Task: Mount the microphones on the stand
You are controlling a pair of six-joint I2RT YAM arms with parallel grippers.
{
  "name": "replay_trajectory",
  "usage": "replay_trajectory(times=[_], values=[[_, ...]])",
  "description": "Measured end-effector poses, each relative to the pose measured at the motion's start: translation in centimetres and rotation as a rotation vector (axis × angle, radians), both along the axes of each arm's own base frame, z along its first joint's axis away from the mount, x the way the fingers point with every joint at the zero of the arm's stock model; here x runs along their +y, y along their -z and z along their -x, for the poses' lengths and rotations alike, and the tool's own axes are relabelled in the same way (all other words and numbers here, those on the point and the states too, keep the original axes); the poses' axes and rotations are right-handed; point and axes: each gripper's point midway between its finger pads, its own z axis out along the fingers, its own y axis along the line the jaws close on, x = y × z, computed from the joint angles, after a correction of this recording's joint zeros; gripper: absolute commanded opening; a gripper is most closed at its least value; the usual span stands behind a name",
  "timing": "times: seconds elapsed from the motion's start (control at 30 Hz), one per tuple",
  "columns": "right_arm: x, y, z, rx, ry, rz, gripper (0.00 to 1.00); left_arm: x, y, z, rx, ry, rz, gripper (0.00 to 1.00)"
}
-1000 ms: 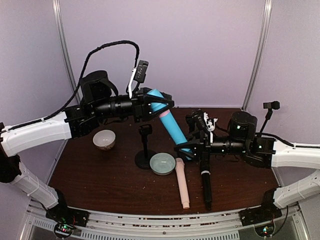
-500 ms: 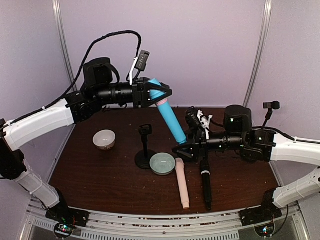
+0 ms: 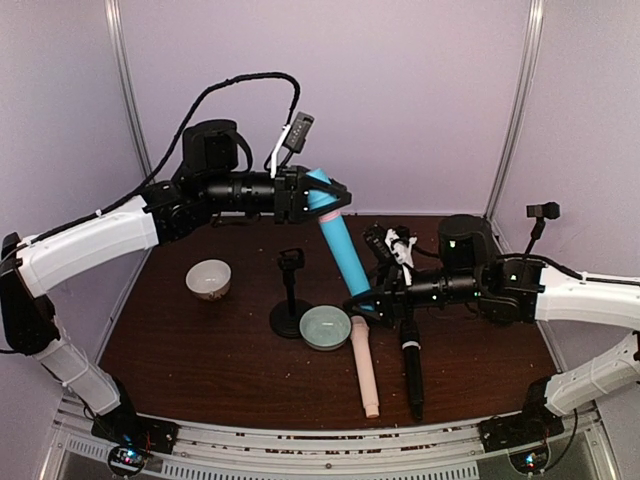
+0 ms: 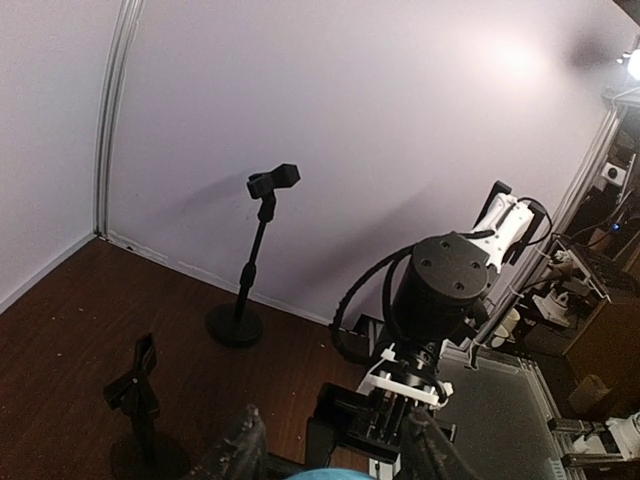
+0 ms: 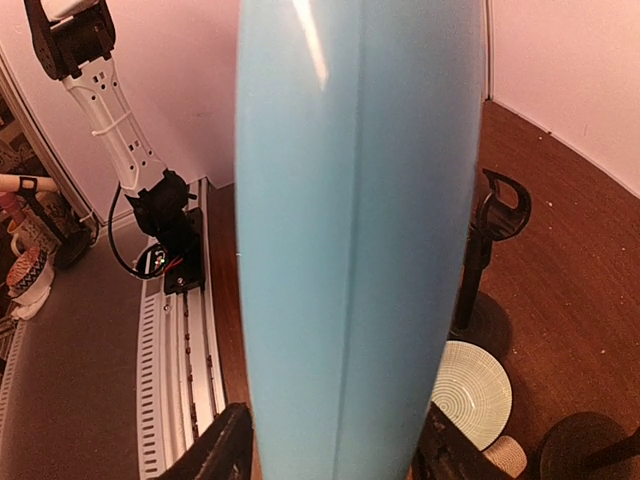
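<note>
The light blue microphone (image 3: 341, 245) hangs tilted in the air above the table, held at its upper end. My left gripper (image 3: 325, 196) is shut on its upper end, which only just shows in the left wrist view (image 4: 330, 474). My right gripper (image 3: 366, 299) is part open around its lower end. The blue body fills the right wrist view (image 5: 360, 230) between the fingers (image 5: 228, 450). A black stand (image 3: 290, 298) with an empty clip stands left of the microphone. The pale pink microphone (image 3: 365, 366) and the black microphone (image 3: 411, 366) lie side by side on the table.
A green bowl (image 3: 325, 327) sits at the stand's base, and it also shows in the right wrist view (image 5: 470, 392). A white bowl (image 3: 209, 279) sits to the left. A second black stand (image 4: 250, 262) stands near the back wall. Purple walls enclose the table.
My left gripper has shifted slightly with the blue microphone's upper end. My right gripper has moved slightly down at the lower end. The microphone stands steeper.
</note>
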Motion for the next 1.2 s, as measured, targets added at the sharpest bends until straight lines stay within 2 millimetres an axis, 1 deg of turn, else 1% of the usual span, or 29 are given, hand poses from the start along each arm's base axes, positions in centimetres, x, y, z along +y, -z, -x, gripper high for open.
replay_trajectory(times=[0.1, 0.17, 0.2, 0.3, 0.33, 0.37, 0.4, 0.47, 0.5, 0.57, 0.63, 0.77, 0.9, 1.0, 1.1, 1.2], values=[[0.0, -0.3, -0.1, -0.006, 0.005, -0.004, 0.55, -0.3, -0.1, 0.0, 0.006, 0.015, -0.001, 0.29], [0.0, -0.4, -0.3, -0.011, 0.015, -0.006, 0.51, -0.4, 0.0, 0.1, 0.012, 0.021, -0.006, 0.29], [0.0, -0.4, -0.4, -0.012, 0.019, -0.005, 0.49, -0.4, 0.0, 0.1, 0.013, 0.024, -0.007, 0.29], [-0.1, -0.4, -0.6, -0.015, 0.032, -0.004, 0.36, -0.4, 0.0, 0.1, 0.015, 0.030, -0.009, 0.28], [-0.1, -0.5, -0.6, -0.022, 0.032, -0.004, 0.32, -0.5, 0.1, 0.1, 0.016, 0.030, -0.010, 0.29], [-0.1, -0.5, -0.6, -0.018, 0.033, -0.006, 0.27, -0.5, 0.1, 0.1, 0.016, 0.030, -0.011, 0.32], [-0.1, -0.5, -0.6, -0.020, 0.034, -0.006, 0.23, -0.5, 0.1, 0.0, 0.017, 0.029, -0.011, 0.40], [-0.1, -0.5, -0.7, -0.008, 0.039, -0.008, 0.17, -0.5, 0.2, 0.0, 0.016, 0.029, -0.012, 0.62], [-0.1, -0.5, -0.8, -0.012, 0.040, -0.009, 0.15, -0.5, 0.2, 0.0, 0.019, 0.026, -0.017, 0.71], [-0.3, -0.6, -0.9, -0.010, 0.045, -0.012, 0.12, -0.4, 0.2, -0.1, 0.011, 0.019, -0.024, 0.82], [-0.8, -0.9, -1.4, -0.003, 0.063, -0.026, 0.10, -0.3, 0.3, -0.4, -0.008, -0.003, -0.039, 0.89], [-3.2, -1.9, -2.6, -0.007, 0.130, -0.068, 0.05, 0.2, 1.3, -0.8, -0.072, -0.037, -0.097, 0.91], [-5.7, -3.7, -3.3, -0.042, 0.201, -0.110, 0.03, 0.5, 2.7, -1.0, -0.152, -0.031, -0.160, 0.91], [-7.8, -4.8, -3.5, -0.074, 0.254, -0.145, 0.01, 0.2, 3.9, -1.5, -0.198, -0.009, -0.197, 0.92], [-9.7, -5.3, -3.9, -0.092, 0.315, -0.157, 0.00, -0.8, 5.9, -3.0, -0.242, 0.032, -0.237, 0.92], [-11.2, -5.4, -4.5, -0.099, 0.378, -0.146, 0.00, -2.4, 8.3, -5.2, -0.268, 0.063, -0.296, 0.92]])
